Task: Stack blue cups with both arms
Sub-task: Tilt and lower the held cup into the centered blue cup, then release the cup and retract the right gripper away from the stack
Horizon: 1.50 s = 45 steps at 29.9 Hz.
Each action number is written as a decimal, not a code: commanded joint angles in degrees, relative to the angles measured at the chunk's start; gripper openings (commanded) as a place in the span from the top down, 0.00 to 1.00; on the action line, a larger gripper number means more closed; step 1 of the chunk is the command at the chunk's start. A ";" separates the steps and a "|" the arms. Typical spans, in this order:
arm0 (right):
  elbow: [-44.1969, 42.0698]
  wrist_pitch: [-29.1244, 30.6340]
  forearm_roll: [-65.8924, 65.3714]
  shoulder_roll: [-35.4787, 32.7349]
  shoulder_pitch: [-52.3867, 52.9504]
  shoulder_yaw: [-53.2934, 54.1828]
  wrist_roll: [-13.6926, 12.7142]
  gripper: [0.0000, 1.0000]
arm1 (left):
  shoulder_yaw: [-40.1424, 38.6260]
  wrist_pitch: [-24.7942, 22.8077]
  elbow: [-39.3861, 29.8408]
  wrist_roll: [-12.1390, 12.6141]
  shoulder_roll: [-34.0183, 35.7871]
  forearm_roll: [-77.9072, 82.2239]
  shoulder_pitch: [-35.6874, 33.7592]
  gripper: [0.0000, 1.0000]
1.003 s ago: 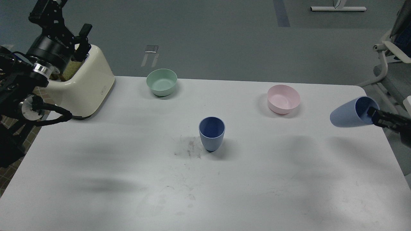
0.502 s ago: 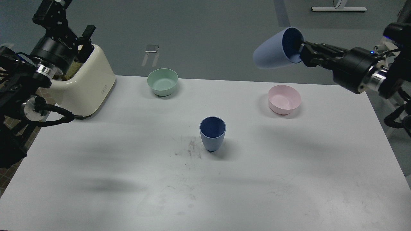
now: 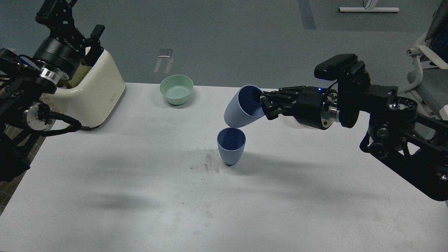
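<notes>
Two blue cups are what you are working with. One upright cup [image 3: 230,145] stands near the middle of the white table [image 3: 140,196], on its narrow dark base, mouth up. You have the tilted cup [image 3: 241,108] in the air just above it and a little behind, base pointing down and left, mouth facing the right arm. Whether its lower edge touches the standing cup's rim cannot be told from this view.

Your right gripper [image 3: 263,104] is clamped on the tilted cup's rim, one finger inside the mouth and one outside. Your left gripper [image 3: 93,42] is raised at the far left beside a cream-coloured appliance [image 3: 99,94]; its fingers are spread.

Around the cups, you have a mint-green bowl [image 3: 176,89] at the far edge of the table, well apart to the left of the held cup. Nothing lies between the two cups. A patch of dark scuff marks [image 3: 208,161] sits on the table just left of the standing cup.

Both cups are matte, smooth, handleless and tapered, pale periwinkle outside and darker blue inside. The bowl is low, round and matte. The appliance is glossy with rounded corners, and a black cable [image 3: 63,120] runs from the left arm in front of it.
</notes>
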 commanded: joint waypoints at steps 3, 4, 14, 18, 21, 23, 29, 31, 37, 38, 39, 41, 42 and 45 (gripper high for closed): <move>-0.51 0.01 -0.21 0.74 -0.40 -1.22 -0.19 1.00 | 0.29 -0.08 0.01 -0.02 0.07 0.01 -0.03 0.03; -0.60 0.01 -0.21 0.91 -0.40 -1.23 -0.19 1.00 | 0.29 -0.17 0.01 -0.02 0.07 0.01 -0.03 0.03; -2.79 0.01 -0.30 3.64 -1.54 -1.23 -0.98 1.00 | 0.20 -0.08 0.01 -0.02 -0.11 0.01 -0.11 0.03; -2.97 0.01 -0.30 3.73 -2.07 -1.23 -0.98 1.00 | 0.20 -0.08 0.01 -0.02 -0.02 0.01 -0.20 0.03; -3.15 0.01 -0.56 4.34 -3.03 -1.14 -1.07 0.99 | 0.20 -0.08 0.01 -0.02 -0.02 0.01 -0.20 0.03; -3.23 0.01 -0.56 4.43 -3.38 -1.14 -1.07 0.95 | 0.20 -0.08 0.01 -0.02 -0.02 0.01 -0.20 0.03; -3.41 0.01 -0.48 4.78 -5.23 -0.87 -1.07 0.74 | 0.29 -0.08 0.01 -0.02 0.16 0.01 -0.11 0.03; -3.41 0.01 -0.48 5.22 -5.93 -0.87 -0.98 0.66 | 0.37 -0.08 0.01 -0.02 0.16 0.01 -0.20 0.03; -3.32 0.01 -0.39 5.40 -6.02 -0.61 -0.98 0.59 | 0.37 -0.08 0.01 -0.02 0.16 0.10 -0.20 0.03; -3.24 0.01 -0.30 5.40 -5.94 -0.35 -0.98 0.57 | 0.37 -0.08 0.01 -0.02 0.16 0.10 -0.20 0.03; -3.23 0.01 -0.21 5.40 -5.85 -0.09 -0.98 0.54 | 0.29 -0.08 0.01 -0.02 0.16 0.10 -0.20 0.03; -2.88 0.01 0.22 5.40 -5.76 2.54 -0.89 0.40 | 0.29 -0.17 0.01 -0.02 0.16 0.10 -0.20 0.03; -2.88 0.01 0.23 5.40 -5.76 2.55 -0.89 0.40 | 0.29 -0.17 0.01 -0.02 0.16 0.10 -0.20 0.03; -2.97 0.01 0.58 6.27 -5.93 9.66 -0.81 0.02 | 0.37 -0.17 0.01 -0.02 0.16 0.10 -0.20 0.03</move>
